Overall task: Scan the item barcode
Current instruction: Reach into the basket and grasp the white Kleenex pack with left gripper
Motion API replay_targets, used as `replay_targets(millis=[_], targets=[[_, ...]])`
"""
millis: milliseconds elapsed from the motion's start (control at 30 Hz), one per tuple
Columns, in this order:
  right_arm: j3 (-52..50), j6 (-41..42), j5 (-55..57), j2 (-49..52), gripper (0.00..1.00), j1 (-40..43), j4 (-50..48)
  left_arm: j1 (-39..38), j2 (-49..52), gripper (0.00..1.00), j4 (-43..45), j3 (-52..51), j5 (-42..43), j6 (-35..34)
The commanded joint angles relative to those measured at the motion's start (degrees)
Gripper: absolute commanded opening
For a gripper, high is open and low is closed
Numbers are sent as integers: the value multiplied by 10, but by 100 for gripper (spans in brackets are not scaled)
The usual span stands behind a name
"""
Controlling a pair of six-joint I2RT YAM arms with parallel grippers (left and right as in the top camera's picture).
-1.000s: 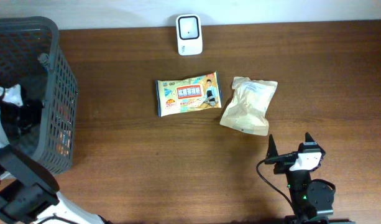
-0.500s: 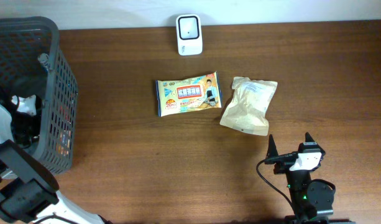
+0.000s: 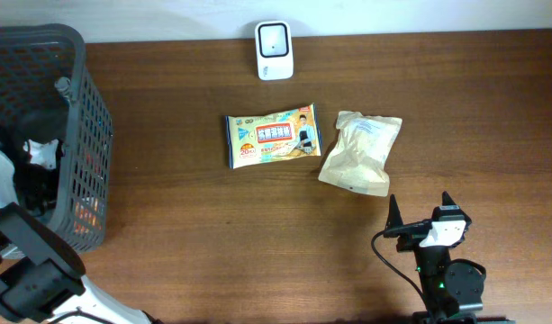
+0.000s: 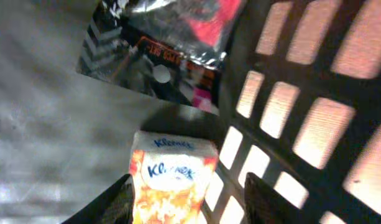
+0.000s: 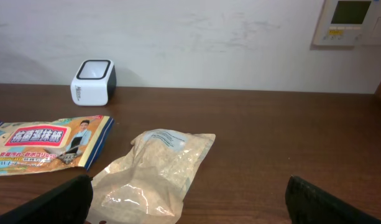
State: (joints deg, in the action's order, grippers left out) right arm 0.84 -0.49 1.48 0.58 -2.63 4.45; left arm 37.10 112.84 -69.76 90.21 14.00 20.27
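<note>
The left end effector (image 4: 187,190) is seen inside the basket (image 3: 82,99), its fingers (image 4: 112,205) spread to either side of a tissue pack (image 4: 171,177). A gap is left between the pack and the right-hand finger; whether the other finger touches the pack cannot be told. Only the fingertips are shown, cut off by the lower edge of the left wrist view. The bottom of the pack is cut off there too, and no barcode can be made out on it. Beyond it a dark foil packet (image 4: 168,43) is seen, its print blurred. From overhead the tissue pack is hidden inside the basket.

The right end effector (image 3: 420,212) is held wide apart, with nothing between its fingers, above the counter (image 3: 212,243) near a beige pouch (image 3: 361,151). A wipes pack (image 3: 273,137) lies just beside the pouch. The scanner (image 3: 275,49) stands at the far edge.
</note>
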Motion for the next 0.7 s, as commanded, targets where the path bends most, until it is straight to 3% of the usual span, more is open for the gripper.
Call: replay_targets(millis=[0, 167, 333, 667], targets=[[-5, -3, 1, -4, 99, -3, 2, -2, -3, 52, -24, 35, 17, 21], [-5, -3, 1, -4, 99, -3, 2, -5, -3, 47, -25, 1, -17, 10], [-5, -3, 1, -4, 98, -3, 2, -10, -3, 45, 21, -72, -163, -106], [-5, -3, 1, -4, 99, -3, 2, -11, -3, 52, 70, -117, -162, -130]])
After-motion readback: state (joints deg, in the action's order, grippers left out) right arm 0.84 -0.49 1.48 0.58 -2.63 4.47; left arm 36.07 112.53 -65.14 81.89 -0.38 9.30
